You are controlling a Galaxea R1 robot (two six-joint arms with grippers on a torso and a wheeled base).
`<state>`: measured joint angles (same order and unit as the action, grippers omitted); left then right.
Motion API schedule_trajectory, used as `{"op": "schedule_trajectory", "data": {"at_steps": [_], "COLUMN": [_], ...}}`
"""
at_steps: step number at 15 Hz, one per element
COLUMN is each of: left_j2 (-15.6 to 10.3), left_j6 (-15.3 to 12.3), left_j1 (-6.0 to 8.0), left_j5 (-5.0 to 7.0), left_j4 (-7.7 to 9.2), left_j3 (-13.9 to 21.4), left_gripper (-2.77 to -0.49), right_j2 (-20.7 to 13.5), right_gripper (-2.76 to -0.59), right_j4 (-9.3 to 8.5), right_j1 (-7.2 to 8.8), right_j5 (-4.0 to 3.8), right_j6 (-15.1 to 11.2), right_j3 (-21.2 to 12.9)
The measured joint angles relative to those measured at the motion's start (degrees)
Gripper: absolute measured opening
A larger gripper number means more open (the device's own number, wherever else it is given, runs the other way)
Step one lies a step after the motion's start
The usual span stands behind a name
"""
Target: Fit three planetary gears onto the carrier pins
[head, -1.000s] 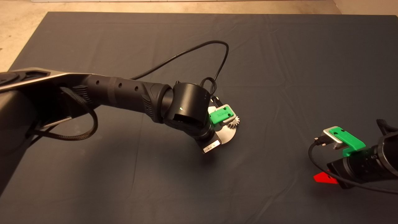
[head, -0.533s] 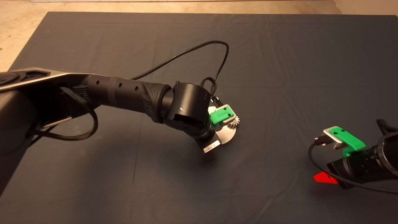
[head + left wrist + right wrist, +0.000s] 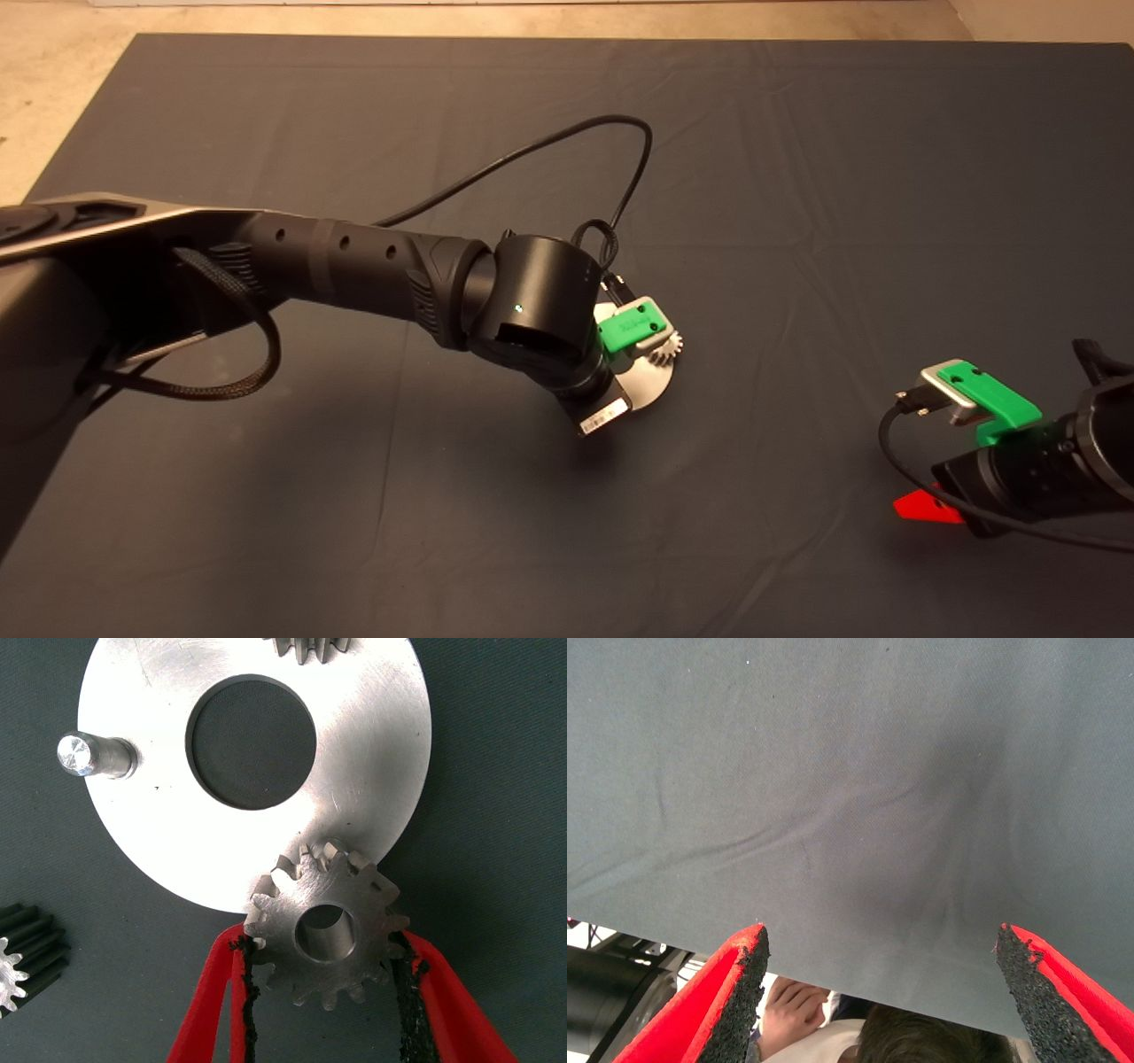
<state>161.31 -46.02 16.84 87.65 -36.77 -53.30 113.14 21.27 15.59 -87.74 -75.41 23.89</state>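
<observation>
Gear in hand (image 3: 330, 935): pinched between the left gripper (image 3: 324, 992) pads, flat face up, bore over a carrier pin at the disc (image 3: 372, 744) rim. Bright metal is seen inside the bore, so the pin is taken to be entering it; full seating cannot be confirmed.

Change over the last second: almost none. In the head view the left gripper (image 3: 631, 326) and the gear (image 3: 664, 347) showing beside it are found where they were, the forearm shifted only slightly. Judged as a slow press or a hold on the pin, not a transfer.

Second gear (image 3: 308, 647): seen only in part at the disc's far edge, apparently already on its pin. Third gear (image 3: 22, 961): lying on the mat (image 3: 496, 859) off the disc, well apart from the bare pin (image 3: 89, 756). Task estimated at one gear installed, one being fitted, one left.

Right gripper (image 3: 881, 979): parked at the lower right of the head view, jaws spread wide, nothing held. A person's hand (image 3: 793, 1001) is visible beyond the mat edge.

Writing: a white label (image 3: 604, 416) on the left wrist carries print too small to be read; no brand is legible
</observation>
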Motion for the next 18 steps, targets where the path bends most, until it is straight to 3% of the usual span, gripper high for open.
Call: {"op": "schedule_trajectory", "data": {"at_steps": [16, 18], "left_j2": [0.5, 0.7], "left_j6": [-0.2, -0.2], "left_j1": [-0.33, -0.35], "left_j5": [-0.2, -0.91], "left_j4": [0.13, 0.11], "left_j3": [-1.4, -1.7], "left_gripper": [-2.49, -2.49], "right_j2": [0.0, 0.0], "right_gripper": [-1.46, -1.46], "right_j4": [-0.11, -0.13], "right_j1": [0.0, 0.0], "right_j5": [0.02, 0.0], "right_j6": [0.0, 0.0], "right_j3": [0.0, 0.0]}}
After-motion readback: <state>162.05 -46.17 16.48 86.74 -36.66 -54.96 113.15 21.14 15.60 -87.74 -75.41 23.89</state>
